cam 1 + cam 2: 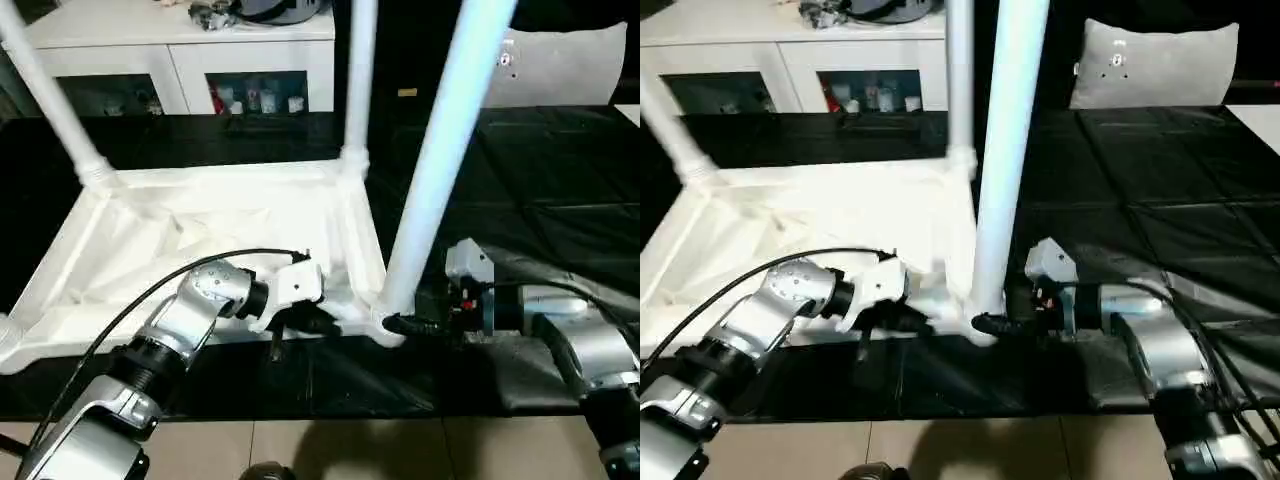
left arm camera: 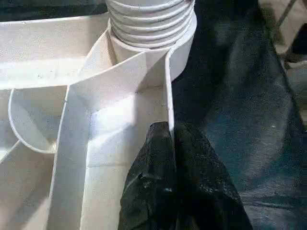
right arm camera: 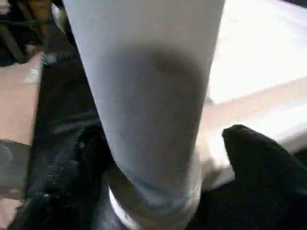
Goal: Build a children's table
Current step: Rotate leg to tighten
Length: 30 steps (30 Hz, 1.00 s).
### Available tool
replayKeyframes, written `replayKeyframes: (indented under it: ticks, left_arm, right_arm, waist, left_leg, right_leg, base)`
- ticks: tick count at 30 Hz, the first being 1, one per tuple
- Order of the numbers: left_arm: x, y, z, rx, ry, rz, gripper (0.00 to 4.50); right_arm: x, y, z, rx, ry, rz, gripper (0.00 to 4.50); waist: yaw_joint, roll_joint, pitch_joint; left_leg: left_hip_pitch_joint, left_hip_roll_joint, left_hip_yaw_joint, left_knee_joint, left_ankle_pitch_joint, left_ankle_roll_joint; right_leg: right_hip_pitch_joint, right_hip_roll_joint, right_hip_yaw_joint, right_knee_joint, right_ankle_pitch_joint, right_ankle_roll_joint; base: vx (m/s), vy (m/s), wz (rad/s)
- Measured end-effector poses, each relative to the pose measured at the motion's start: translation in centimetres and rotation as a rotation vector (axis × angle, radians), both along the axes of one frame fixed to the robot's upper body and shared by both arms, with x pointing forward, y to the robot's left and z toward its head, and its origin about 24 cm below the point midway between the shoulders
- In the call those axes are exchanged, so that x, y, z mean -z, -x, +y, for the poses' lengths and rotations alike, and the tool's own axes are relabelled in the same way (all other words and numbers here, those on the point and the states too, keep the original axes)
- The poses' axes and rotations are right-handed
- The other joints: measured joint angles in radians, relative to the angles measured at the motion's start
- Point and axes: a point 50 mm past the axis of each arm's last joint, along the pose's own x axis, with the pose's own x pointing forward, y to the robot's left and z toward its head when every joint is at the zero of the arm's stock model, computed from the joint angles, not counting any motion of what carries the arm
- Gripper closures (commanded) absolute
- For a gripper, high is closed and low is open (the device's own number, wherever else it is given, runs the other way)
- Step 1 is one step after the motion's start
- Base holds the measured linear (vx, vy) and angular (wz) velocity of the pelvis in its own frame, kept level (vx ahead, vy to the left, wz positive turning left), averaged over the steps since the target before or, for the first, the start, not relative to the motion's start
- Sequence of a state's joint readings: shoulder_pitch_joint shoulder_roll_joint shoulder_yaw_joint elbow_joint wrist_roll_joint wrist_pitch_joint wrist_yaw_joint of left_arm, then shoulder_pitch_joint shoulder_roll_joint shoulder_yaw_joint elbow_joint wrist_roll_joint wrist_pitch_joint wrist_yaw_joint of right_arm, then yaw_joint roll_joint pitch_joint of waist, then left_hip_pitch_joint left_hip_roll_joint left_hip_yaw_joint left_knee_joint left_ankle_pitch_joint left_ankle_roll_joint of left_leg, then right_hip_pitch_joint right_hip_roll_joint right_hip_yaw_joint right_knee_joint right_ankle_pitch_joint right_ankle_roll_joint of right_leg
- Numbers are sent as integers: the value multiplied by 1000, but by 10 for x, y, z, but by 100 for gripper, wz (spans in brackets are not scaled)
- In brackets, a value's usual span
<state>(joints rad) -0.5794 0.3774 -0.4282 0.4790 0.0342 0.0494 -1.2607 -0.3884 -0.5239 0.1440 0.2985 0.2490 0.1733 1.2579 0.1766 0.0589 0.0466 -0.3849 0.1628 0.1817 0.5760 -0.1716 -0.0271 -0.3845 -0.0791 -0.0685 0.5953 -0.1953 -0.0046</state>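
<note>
Closest in, two silver forearms: left forearm [image 1: 165, 335] reaching in from the lower left with a black cable [image 1: 150, 290] arching over it, right forearm [image 1: 590, 345] coming from the lower right.

Beyond them, children's table [image 1: 200, 220] lying upside down on a black cover [image 1: 540, 200], ribbed underside facing up. Three white legs standing in corner sockets: far-left leg [image 1: 50, 90] leaning outward, far-right leg [image 1: 360, 70] close to upright, near-right leg [image 1: 440, 160] rising tall and slightly tilted from the corner nearest the right arm.

Left gripper [image 2: 171, 129] clenched on the table's thin rim wall, just beside the near-right corner; in the left wrist view, black fingers [image 2: 148, 177] pressed together with the wall's edge nipped between the tips. Ridged collar [image 2: 148, 24] of the near-right leg sitting in its socket right behind that grip.

Right gripper [image 1: 400, 325] level with the tabletop, pointing at the foot of the near-right leg. Jaws spread, one on either side of the leg's base; in the right wrist view, one finger [image 3: 72, 163] close against the leg, the other finger [image 3: 259, 163] standing a little off it, white tabletop showing in the gap. Released, then, not squeezing.

Farther back, a white cabinet [image 1: 180, 50] with glass doors, and a grey cushion [image 1: 1155, 65] off to the right. Tan floor [image 1: 330, 450] along the near edge.
</note>
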Motion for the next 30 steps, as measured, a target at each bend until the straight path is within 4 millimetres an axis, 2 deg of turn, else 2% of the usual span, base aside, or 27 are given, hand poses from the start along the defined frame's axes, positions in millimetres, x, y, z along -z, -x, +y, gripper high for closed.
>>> replayKeyframes:
  ticks: [4, 6, 14, 21, 30]
  left_arm:
    - [0, 1, 0, 3, -1, 0, 450]
    - [0, 1, 0, 5, -2, 2, 450]
    - [1, 4, 0, 24, -3, 12, 450]
    - [3, 5, 1, 12, -8, 32, 450]
    - [6, 7, 0, -43, 13, 92, 450]
  right_arm:
    - [3, 3, 3, -43, -9, 42, 103]
    - [3, 3, 3, -45, -10, 52, 135]
    - [4, 4, 1, -50, -15, 88, 200]
    - [4, 5, 2, -54, -16, 88, 227]
    - [9, 13, 11, 18, -62, 126, 240]
  waist:
    - [-2, -1, 0]
    - [-1, -2, -1]
    - [2, -4, -2]
    - [-1, -10, -8]
    - [-6, -6, -17]
  left_leg:
    - [0, 0, 0, 2, 0, 0]
    - [0, 0, 0, 2, 0, 0]
    - [0, 1, 0, 2, 0, 0]
    - [2, 1, 0, 3, 0, 0]
    - [4, 1, 0, 3, 0, 0]
  right_leg:
    - [0, 0, 0, 1, 0, 0]
    - [0, 0, 0, 1, 0, 0]
    - [1, 0, 0, 2, 0, 0]
    - [2, 0, 0, 2, 0, 0]
    - [3, 0, 0, 3, 0, 0]
  base:
    - [0, 0, 0]
    - [0, 0, 0]
    - [0, 0, 0]
    - [0, 0, 0]
    - [0, 0, 0]
